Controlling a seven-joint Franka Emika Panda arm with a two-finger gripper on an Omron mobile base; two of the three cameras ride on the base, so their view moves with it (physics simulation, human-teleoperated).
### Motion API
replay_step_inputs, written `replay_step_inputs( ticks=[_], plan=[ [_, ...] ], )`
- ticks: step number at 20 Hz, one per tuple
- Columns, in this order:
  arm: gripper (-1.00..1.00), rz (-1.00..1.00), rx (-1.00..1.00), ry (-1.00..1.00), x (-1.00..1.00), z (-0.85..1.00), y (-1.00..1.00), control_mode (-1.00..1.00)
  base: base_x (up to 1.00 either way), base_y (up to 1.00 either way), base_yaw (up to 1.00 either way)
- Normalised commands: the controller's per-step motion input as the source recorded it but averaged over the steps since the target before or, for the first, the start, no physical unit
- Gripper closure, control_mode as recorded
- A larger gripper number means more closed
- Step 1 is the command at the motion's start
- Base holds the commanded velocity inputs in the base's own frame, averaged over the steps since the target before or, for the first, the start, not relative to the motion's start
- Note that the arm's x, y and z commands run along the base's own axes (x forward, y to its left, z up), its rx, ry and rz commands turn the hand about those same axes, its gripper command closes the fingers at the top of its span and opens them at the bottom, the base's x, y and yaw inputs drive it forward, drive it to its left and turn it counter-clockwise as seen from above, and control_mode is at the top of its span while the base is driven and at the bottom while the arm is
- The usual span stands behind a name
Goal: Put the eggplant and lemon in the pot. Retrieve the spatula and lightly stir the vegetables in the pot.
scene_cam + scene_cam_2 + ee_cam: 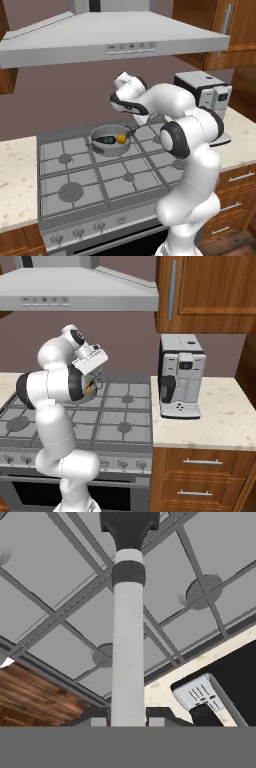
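Writing: none I can actually read. The hood (pixel 115 35) has a row of small button marks on its front, too tiny to make out.
Stove (pixel 75 170): big grey gas cooktop with dark grates, knobs along the front edge, light speckled counter (pixel 210 426) on both sides.
Coffee machine (pixel 181 378): silver and black, on the counter right of the stove. The right base view gets its whole front; the left base view just catches it behind the arm.
Pot (pixel 111 141): on a back burner. The left base view looks right into it; in the right base view the arm covers most of it.
Eggplant (pixel 106 139): lying in the pot, dark with a green end, just beside the lemon.
Lemon (pixel 121 138): in the pot too, on the side nearer the arm.
Spatula (pixel 128 637): the hand view has its pale grey handle running straight up from between the fingers to a dark end, stove grates behind it. In the left base view it slants down from the hand to the pot rim by the lemon.
Gripper (pixel 128 719): closed narrow on the spatula handle, above and right of the pot.
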Motion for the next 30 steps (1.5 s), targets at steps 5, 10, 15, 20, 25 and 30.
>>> replay_step_inputs(
  ticks=[5,10,15,20,25,30],
  plan=[
    [1.0,0.07,-0.08,0.06,0.34,-0.06,0.48,-1.0,0.0,0.0,0.0],
    [1.0,0.01,-0.11,0.14,0.21,-0.07,0.36,-1.0,0.0,0.0,0.0],
    [1.0,0.0,-0.06,0.07,0.1,0.07,-0.02,-1.0,0.0,0.0,0.0],
    [1.0,0.0,0.0,0.0,0.0,0.27,-0.19,-1.0,0.0,0.0,0.0],
    [1.0,0.0,-0.01,0.04,0.02,0.2,-0.37,-1.0,0.0,0.0,0.0],
    [1.0,0.04,-0.02,0.17,0.0,-0.2,-0.08,-1.0,0.0,0.0,0.0]
  ],
)
